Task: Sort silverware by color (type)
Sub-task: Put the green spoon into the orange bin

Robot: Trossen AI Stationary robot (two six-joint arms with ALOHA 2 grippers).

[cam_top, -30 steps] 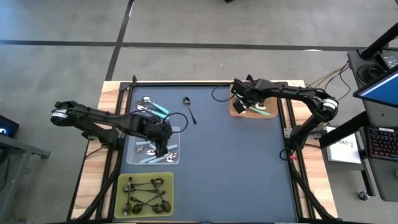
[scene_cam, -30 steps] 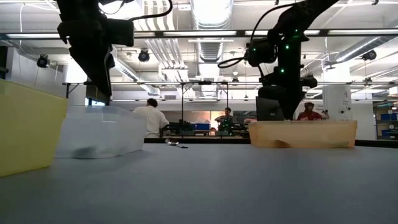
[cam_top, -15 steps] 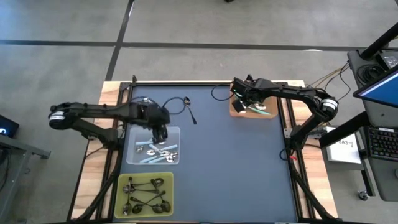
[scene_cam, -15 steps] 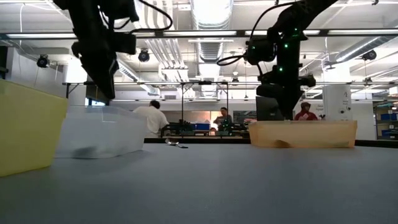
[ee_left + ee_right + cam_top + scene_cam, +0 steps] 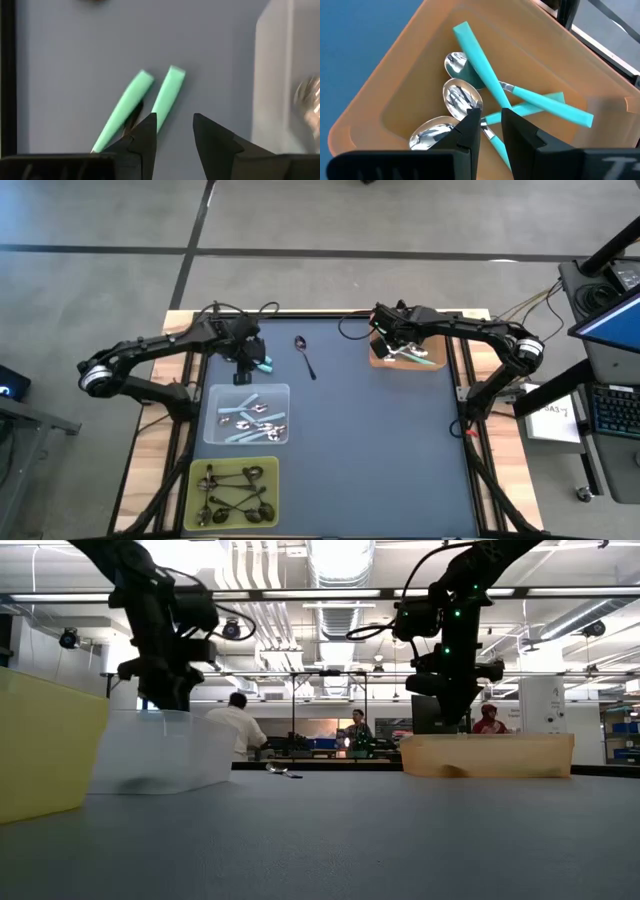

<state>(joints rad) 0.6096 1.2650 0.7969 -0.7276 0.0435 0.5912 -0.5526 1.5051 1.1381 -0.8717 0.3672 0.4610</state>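
Two teal-handled spoons (image 5: 169, 95) lie flat on the dark mat, just beyond the clear tray (image 5: 247, 415) that holds pale blue spoons. My left gripper (image 5: 175, 135) hovers open right above their handles (image 5: 258, 363), touching neither. My right gripper (image 5: 490, 120) hangs over the orange tray (image 5: 405, 352), fingers slightly apart and holding nothing. Several teal spoons (image 5: 485, 70) lie crossed in that tray. One dark metal spoon (image 5: 304, 356) rests on the mat near the far edge. Dark metal spoons (image 5: 230, 490) fill the yellow-green tray.
The yellow-green tray (image 5: 40, 750) stands at the near left corner, with the clear tray (image 5: 160, 750) behind it. The orange tray (image 5: 487, 755) sits at the far right. Bare mat stretches across the middle and near right. People stand in the room beyond the table.
My left gripper has moved from above the clear tray toward the far edge and now hangs over the two teal spoons on the mat. No spoon has shifted.
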